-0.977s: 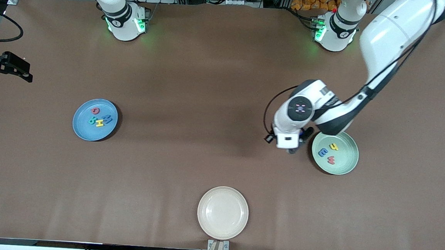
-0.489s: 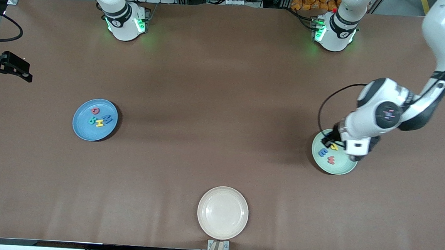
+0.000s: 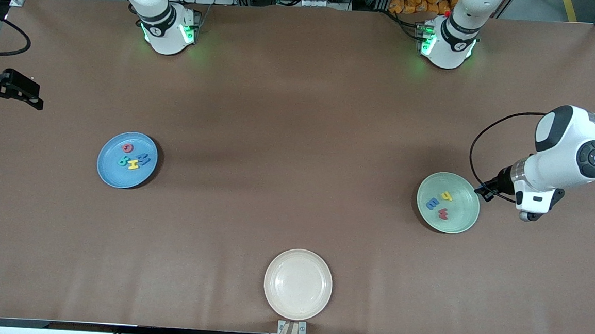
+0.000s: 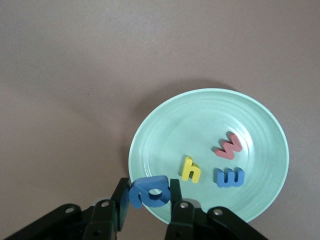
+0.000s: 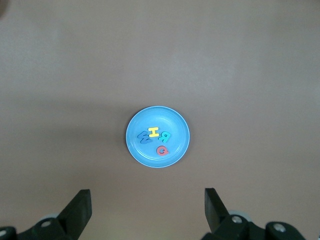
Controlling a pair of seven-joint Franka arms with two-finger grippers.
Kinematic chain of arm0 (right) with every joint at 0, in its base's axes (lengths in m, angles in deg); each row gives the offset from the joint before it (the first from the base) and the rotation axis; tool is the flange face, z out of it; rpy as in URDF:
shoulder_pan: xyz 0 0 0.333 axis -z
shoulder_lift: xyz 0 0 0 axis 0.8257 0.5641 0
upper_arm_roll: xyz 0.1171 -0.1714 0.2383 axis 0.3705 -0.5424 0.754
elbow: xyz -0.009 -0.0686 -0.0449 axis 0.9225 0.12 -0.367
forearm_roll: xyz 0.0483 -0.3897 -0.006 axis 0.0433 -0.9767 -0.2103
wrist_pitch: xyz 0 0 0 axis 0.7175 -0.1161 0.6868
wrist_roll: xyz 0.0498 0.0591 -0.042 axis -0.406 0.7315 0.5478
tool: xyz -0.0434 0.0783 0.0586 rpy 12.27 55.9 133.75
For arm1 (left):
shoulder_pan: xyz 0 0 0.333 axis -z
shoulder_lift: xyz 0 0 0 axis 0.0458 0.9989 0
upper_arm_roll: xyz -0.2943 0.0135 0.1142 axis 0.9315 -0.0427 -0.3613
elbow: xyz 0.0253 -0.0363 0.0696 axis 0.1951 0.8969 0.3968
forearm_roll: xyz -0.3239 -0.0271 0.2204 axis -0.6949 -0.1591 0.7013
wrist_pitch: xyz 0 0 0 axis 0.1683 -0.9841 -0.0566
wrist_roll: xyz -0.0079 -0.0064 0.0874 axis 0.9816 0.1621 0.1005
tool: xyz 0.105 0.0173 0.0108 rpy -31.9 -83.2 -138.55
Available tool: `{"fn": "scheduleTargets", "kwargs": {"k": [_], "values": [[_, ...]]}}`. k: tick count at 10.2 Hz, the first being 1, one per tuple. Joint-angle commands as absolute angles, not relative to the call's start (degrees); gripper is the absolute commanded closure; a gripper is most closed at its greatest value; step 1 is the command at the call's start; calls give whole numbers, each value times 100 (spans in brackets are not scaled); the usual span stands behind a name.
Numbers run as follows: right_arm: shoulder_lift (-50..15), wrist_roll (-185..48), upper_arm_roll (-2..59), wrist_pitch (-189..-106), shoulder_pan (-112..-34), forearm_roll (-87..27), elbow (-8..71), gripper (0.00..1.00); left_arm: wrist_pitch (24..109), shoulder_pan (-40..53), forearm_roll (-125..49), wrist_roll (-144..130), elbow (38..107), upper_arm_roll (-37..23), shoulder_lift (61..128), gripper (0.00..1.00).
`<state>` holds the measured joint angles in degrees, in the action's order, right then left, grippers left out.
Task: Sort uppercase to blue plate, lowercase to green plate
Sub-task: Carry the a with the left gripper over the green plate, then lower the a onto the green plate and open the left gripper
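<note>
Holding the blue a (image 4: 149,191) clamped between its fingers, the left end effector (image 4: 148,206) hangs by the green plate (image 3: 467,218) rim, where h (image 3: 447,196), m (image 3: 432,203) and w (image 3: 443,214) already lie. All four capitals (image 3: 134,157) sit in the blue plate (image 3: 108,176), so only dropping the a seems left. High over that blue plate, the right end effector (image 5: 147,210) waits wide open and empty.

I see a cream-white plate (image 3: 298,284) lying bare at the edge of the brown table (image 3: 289,135) nearest the front camera, about midway between my two ends. Just below its rim, a small metal bracket (image 3: 292,328) is fixed to the table's border. Black cables (image 3: 5,46) and a dark fixture (image 3: 8,90) sit at my right arm's end.
</note>
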<state>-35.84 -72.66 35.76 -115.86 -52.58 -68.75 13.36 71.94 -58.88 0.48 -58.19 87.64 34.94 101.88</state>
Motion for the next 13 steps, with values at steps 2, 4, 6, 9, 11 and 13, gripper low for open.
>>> {"fn": "scheduleTargets", "kwargs": {"k": [2, 4, 6, 9, 11, 13], "values": [[-3570, -7277, 3599, -11506, -5223, -6835, 1241, 0, 7238, -5669, 175, -5809, 8709, 3546, 10283, 100], [-3570, -7277, 3599, -11506, -5223, -6835, 1241, 0, 7264, -5589, 175, -5809, 8692, 3546, 10362, 96], [-3570, -7277, 3599, -11506, -5223, -6835, 1241, 0, 7265, -5545, 341, -5887, 8692, 3546, 10389, 0], [-3570, -7268, 3599, -11514, -5214, -6835, 1223, 0, 7265, -5527, 517, -5862, 8683, 3415, 10337, 0], [-3570, -7268, 3599, -11514, -5214, -6835, 1197, 0, 7256, -5527, 868, -5897, 8543, 3414, 10319, 0], [-3570, -7268, 3608, -11514, -5214, -6835, 1197, 0, 7204, -5519, 1010, -5888, 8533, 3414, 10144, 0]]}}
